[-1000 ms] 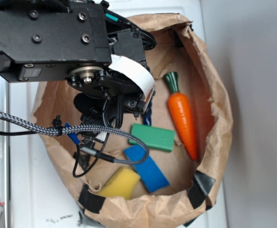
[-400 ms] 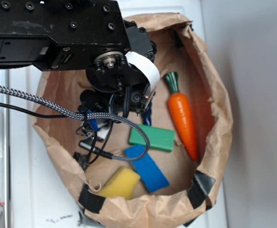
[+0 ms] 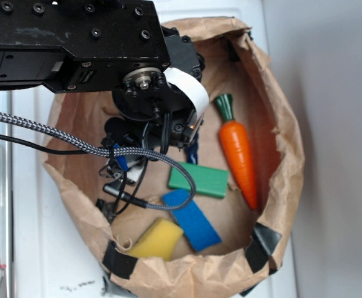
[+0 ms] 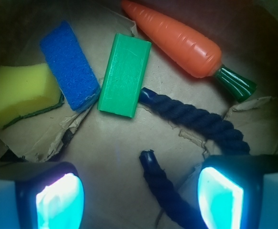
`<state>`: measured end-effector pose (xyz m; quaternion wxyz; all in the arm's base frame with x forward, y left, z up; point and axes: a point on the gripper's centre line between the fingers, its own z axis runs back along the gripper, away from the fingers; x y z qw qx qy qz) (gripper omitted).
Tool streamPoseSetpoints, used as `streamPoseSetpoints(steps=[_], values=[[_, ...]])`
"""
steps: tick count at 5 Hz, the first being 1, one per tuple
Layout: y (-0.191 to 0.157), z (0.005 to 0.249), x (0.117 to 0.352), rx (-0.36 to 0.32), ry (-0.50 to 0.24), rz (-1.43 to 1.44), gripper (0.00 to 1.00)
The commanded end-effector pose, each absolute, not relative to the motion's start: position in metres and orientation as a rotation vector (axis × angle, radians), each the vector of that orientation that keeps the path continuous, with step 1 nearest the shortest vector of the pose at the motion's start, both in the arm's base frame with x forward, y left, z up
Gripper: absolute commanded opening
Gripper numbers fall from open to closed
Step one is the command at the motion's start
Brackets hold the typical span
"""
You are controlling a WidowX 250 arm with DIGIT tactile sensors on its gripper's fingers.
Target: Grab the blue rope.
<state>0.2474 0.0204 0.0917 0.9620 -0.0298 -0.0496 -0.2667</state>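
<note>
Gripper [image 4: 139,195] spread wide, holding nothing. Rope [image 4: 196,119] curls between and ahead of its fingers, 1 end touching the green block [image 4: 124,74]; bare paper [image 4: 105,157] lies left of it.

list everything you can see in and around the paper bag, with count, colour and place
rope: 1, dark navy, bent on the bag floor, one end touching the green block, the other between the fingers
carrot: 1, orange with green top, beside the rope
green block: 1, green, middle of the floor
blue sponge: 1, blue, between green block and yellow sponge
yellow sponge: 1, yellow, by the bag wall
paper bag: 1, brown, black tape at the rim
cable: 1, grey-black braid, across the bag opening
gripper: 1, black, open, low over the rope
</note>
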Motion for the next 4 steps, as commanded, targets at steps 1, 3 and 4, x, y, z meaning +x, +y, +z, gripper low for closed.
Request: streamPoseSetpoints(steps=[1,3,4], values=[[0.06,0.095,0.271,-0.037,-0.204,-0.548,1.0],[0.074,0.084,0.265,-0.058,-0.162,-0.648,1.0],[0.073,0.078,0.254,-0.062,-0.164,-0.725,1.0]])
